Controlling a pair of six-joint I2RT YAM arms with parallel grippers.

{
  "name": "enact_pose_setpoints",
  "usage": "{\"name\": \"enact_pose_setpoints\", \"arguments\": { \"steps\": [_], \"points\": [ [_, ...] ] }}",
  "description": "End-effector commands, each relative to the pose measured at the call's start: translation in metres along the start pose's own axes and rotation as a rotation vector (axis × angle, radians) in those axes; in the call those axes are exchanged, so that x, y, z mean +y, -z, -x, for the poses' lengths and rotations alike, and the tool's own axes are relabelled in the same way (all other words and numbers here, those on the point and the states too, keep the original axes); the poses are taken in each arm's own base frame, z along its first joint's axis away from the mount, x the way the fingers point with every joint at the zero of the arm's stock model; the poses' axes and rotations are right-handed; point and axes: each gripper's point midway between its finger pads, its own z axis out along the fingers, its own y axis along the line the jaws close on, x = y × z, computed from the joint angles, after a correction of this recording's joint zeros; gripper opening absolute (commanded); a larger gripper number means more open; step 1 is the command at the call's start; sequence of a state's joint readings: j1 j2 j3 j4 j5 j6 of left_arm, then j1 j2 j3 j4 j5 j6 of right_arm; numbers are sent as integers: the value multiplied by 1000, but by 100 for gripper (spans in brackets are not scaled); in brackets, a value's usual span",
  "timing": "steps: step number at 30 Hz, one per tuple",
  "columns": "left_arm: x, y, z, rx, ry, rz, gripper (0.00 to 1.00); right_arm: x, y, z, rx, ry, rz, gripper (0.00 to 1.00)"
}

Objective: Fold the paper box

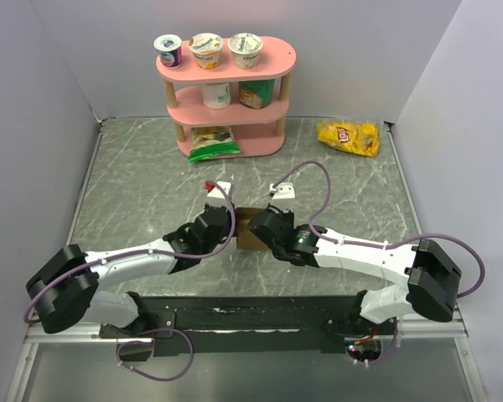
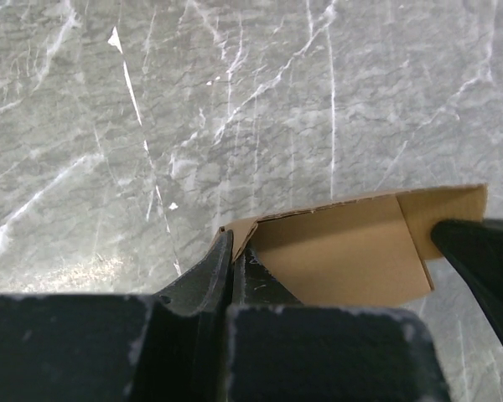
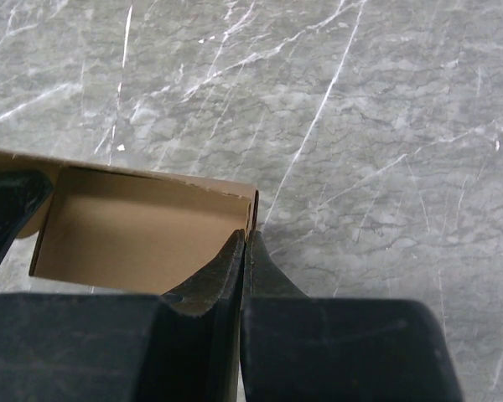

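The paper box (image 1: 250, 229) is a small brown cardboard box standing open at the table's middle, between both arms. My left gripper (image 1: 227, 230) is shut on the box's left wall; the left wrist view shows the fingertips (image 2: 228, 251) pinching the wall's edge, with the box interior (image 2: 344, 251) to the right. My right gripper (image 1: 262, 234) is shut on the box's right wall; in the right wrist view the fingertips (image 3: 237, 251) clamp the wall's end, with the box interior (image 3: 142, 230) to the left. Each wrist view shows the other gripper's dark finger at its edge.
A pink three-tier shelf (image 1: 226, 100) with yogurt cups and snack packs stands at the back. A yellow chip bag (image 1: 349, 137) lies at the back right. The two small white pieces (image 1: 220, 186) (image 1: 283, 189) just beyond the box are the camera housings on my grippers. Grey walls enclose the marble table (image 1: 134, 193).
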State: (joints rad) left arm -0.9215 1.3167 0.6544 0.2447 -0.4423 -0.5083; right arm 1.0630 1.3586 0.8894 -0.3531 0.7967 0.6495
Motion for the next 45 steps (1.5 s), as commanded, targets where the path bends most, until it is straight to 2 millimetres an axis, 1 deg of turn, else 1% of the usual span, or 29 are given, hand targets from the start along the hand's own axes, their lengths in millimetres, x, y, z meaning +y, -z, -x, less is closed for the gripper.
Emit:
{"name": "enact_pose_setpoints", "arguments": {
  "steps": [1,2,6,7,10,11,13,14,16,17,20,26,30,31,32,34,35,37,39,40,41,43,45],
  "points": [
    [3,11,-15,-11,7,-20,1,-3,2,-28,98,60,-2,0],
    [6,13,-22,-6,8,-19,1,-3,2,-29,99,61,-4,0],
    [5,13,-33,7,52,-8,1,-2,1,-31,106,59,-7,0],
    [4,11,-39,22,61,1,1,-1,0,-31,109,57,-9,0],
    [-4,9,-41,44,60,-4,1,2,0,-33,115,67,-8,0],
    [-9,8,-35,39,69,-12,1,1,0,-33,114,69,-11,0],
    [-9,9,-35,56,62,-2,1,1,0,-33,113,67,-14,0],
    [-13,8,-26,48,67,0,1,0,1,-34,112,69,-15,0],
    [-9,8,-28,77,50,35,1,0,2,-35,112,69,-15,0],
    [-13,6,-20,67,54,38,1,0,2,-35,109,66,-13,0],
    [-15,3,-22,76,69,37,1,2,4,-34,103,67,-10,0],
    [-19,-2,-31,102,72,31,1,2,5,-36,101,75,-16,0],
    [-12,-1,-37,88,58,26,1,0,6,-35,95,68,-17,0],
    [-14,1,-38,85,55,8,1,0,6,-36,95,65,-17,0],
    [-9,2,-44,90,44,10,1,-1,6,-36,94,68,-18,0],
    [-11,4,-42,74,32,-15,1,-2,6,-36,94,64,-20,0],
    [-8,5,-45,75,22,-19,1,-1,6,-36,94,66,-19,0],
    [-9,6,-44,61,8,-33,1,-1,6,-37,94,64,-21,0],
    [-4,7,-50,64,-1,-28,1,-2,6,-38,95,62,-22,0],
    [-6,6,-48,49,8,-38,1,-1,6,-37,93,58,-20,0],
    [-2,7,-56,60,2,-37,1,-1,6,-38,95,59,-20,0],
    [-2,6,-57,42,8,-45,1,0,5,-38,97,57,-19,0],
    [2,7,-66,40,-5,-36,1,0,5,-38,101,53,-19,0]
  ]
}}
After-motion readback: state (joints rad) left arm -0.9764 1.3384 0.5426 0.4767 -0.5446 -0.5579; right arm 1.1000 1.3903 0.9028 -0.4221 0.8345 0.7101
